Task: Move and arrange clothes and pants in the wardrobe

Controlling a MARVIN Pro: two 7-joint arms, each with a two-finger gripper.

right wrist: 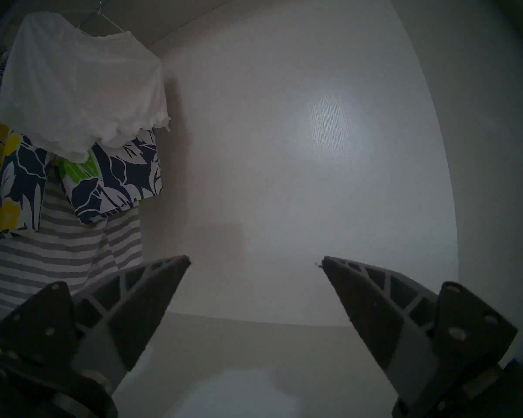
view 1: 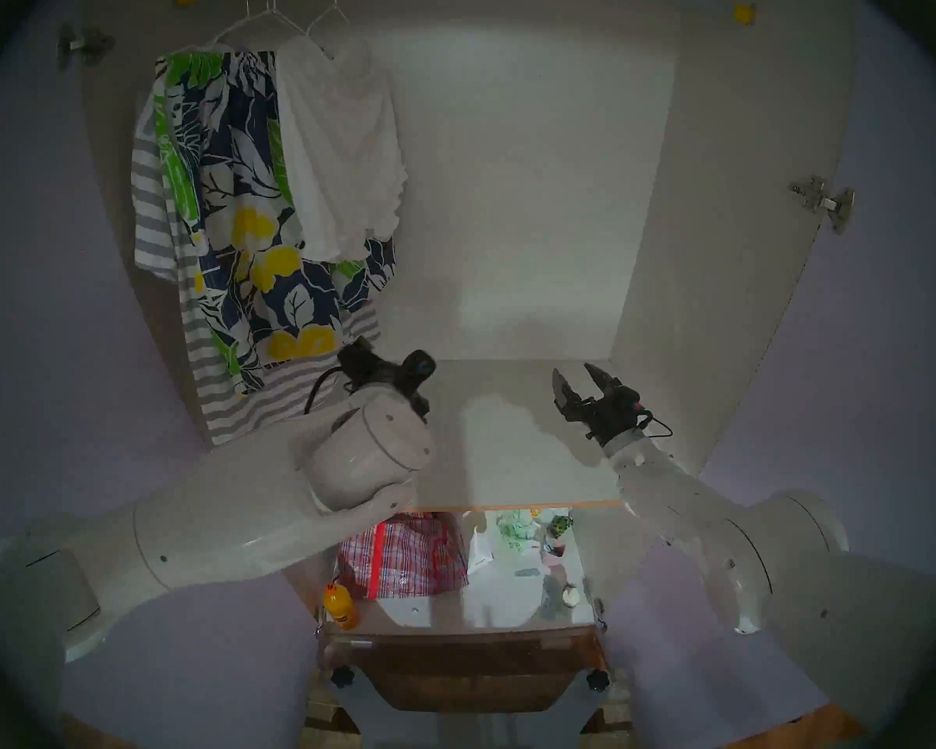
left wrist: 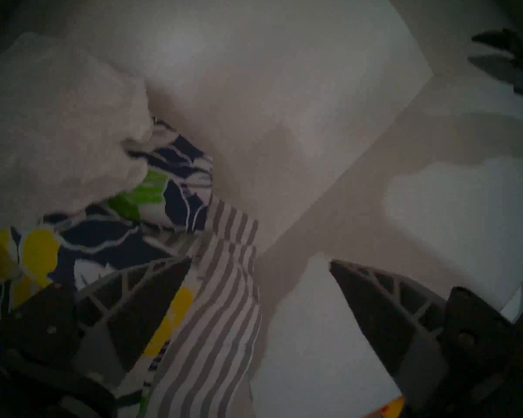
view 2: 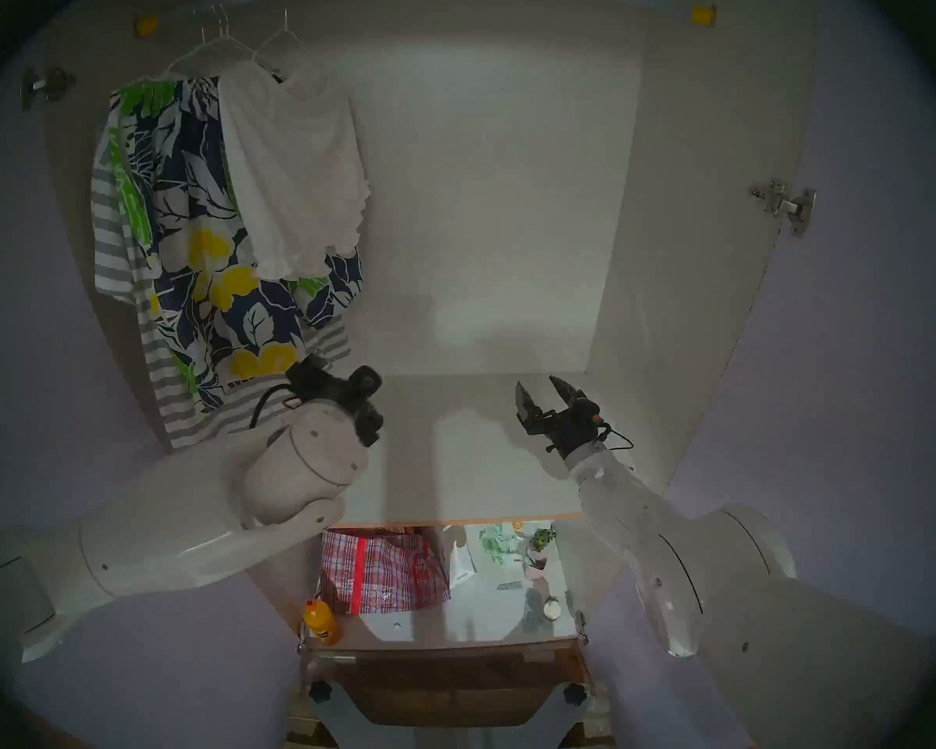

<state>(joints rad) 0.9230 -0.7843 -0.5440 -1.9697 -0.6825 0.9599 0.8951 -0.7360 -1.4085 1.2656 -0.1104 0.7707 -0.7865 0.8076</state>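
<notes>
Both grippers empty inside the white-walled wardrobe [view 1: 536, 202].
Striped grey-and-white T-shirt [view 1: 152, 213], navy floral shorts [view 1: 239, 202] and ruffled white top [view 1: 341, 153] hang at the rail's left; left gripper [left wrist: 260, 262] and right gripper [view 1: 579, 380] both have jaws apart.

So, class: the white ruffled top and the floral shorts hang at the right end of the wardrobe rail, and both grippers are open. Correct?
Not quite. The white ruffled top and floral shorts hang at the rail's left end, as the head view shows. Both the left gripper and right gripper are open.
</notes>
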